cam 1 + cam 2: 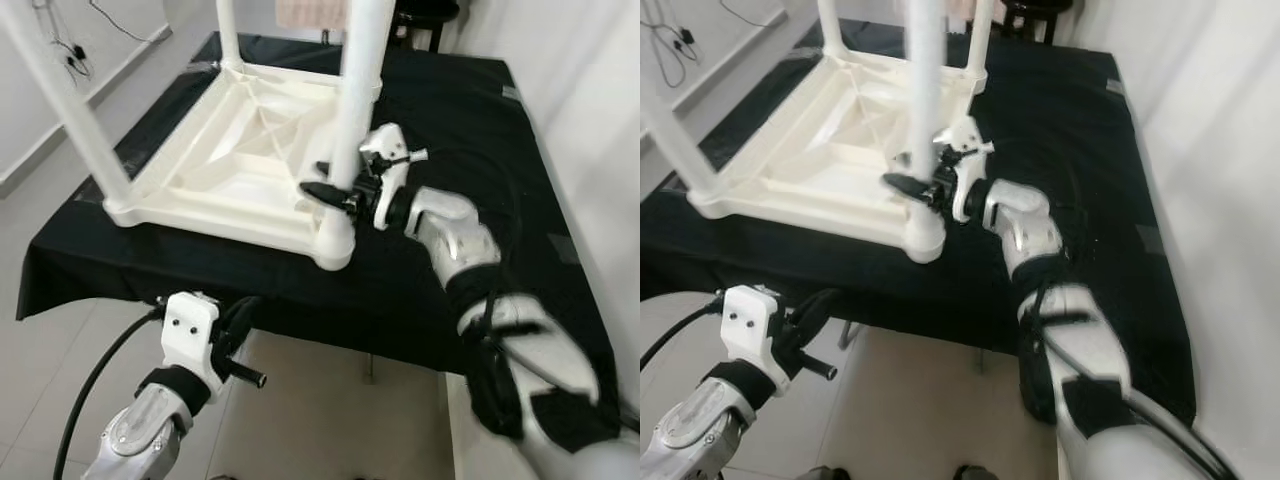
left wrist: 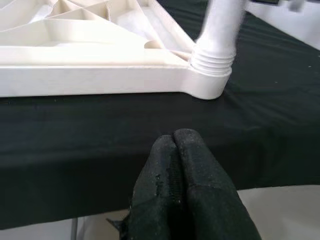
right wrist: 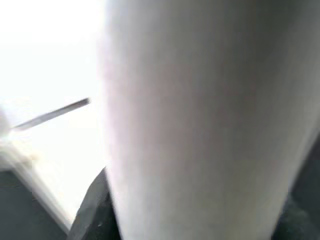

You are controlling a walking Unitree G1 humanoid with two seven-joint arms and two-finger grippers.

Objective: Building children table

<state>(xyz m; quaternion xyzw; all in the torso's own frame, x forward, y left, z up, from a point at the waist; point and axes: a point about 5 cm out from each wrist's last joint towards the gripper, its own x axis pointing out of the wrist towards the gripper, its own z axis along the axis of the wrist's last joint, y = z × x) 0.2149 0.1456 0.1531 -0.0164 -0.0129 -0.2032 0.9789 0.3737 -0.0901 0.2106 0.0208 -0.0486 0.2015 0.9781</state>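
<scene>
Black cloth (image 1: 470,100) covers the work surface ahead of you. Lower left, your left gripper (image 2: 182,150) hangs below its near edge, fingers pressed together, empty. Mid-frame, your right gripper (image 1: 335,195) clamps the near table leg (image 1: 355,90), standing in the upturned white tabletop (image 1: 200,195).

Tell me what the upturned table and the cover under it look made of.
Upturned table: likely moulded plastic, cream-white, slightly glossy, with ribs cast into its underside. The leg held by the right tool looks the same, threaded at its socket. Cover: probably matte black cloth, draping over the edge.
</scene>
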